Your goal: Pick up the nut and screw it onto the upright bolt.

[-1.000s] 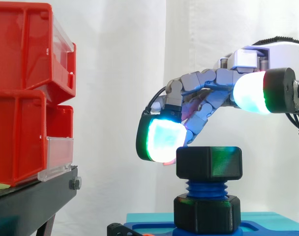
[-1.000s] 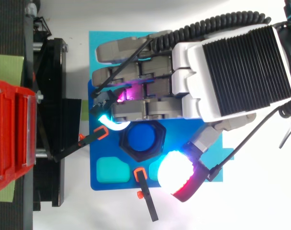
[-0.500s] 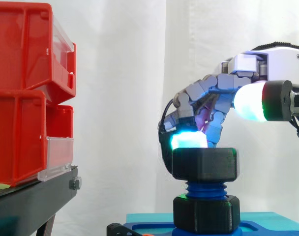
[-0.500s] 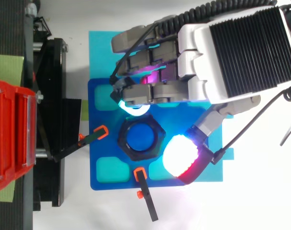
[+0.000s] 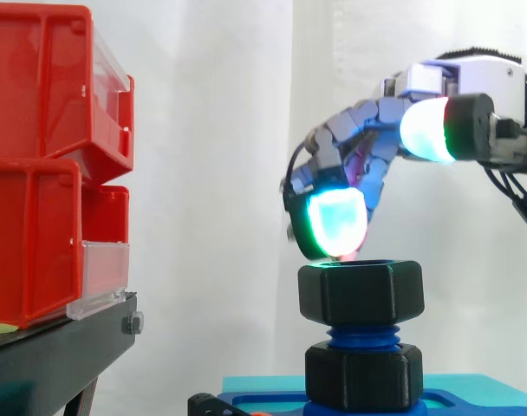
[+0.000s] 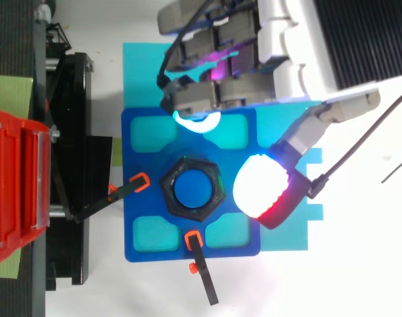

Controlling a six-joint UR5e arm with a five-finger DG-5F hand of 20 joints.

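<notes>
Subject item: the black hexagonal plastic nut [image 5: 361, 292] sits on the upper end of the upright blue threaded bolt [image 5: 361, 334]. It appears level. From above, the blue bolt end shows inside the nut's ring [image 6: 169, 191]. A few turns of blue thread are exposed below the nut. Under these sits a second black hexagonal collar [image 5: 363, 374] at the foot of the bolt.

Fixture: the bolt stands at the centre of a blue base plate [image 6: 148, 158] with teal recesses at its corners. The plate rests on a teal sheet [image 6: 141, 72]. Two black clamp arms with orange tips [image 6: 138, 183] [image 6: 194, 241] bear on the plate's edges near the nut.

Hand: the robot hand [image 5: 359, 139] is above and to one side of the nut. Its fingers are curled downward and enclose nothing. In the side view, the nearest fingertip pad [image 5: 333, 221] glows cyan-green and seems to hang just over the nut's top face. The top view places the curled fingers [image 6: 214, 99] over a teal recess, clear of the nut. The thumb pad [image 6: 260, 188] glows white with a red edge and lies just beside the nut. The side view shows it held well above nut height. No contact with the nut is seen.

Surroundings: stacked red plastic bins [image 5: 47, 165] stand on a black stand [image 5: 64, 347], well apart from the fixture. A white curtain [image 5: 211, 130] forms the backdrop.
</notes>
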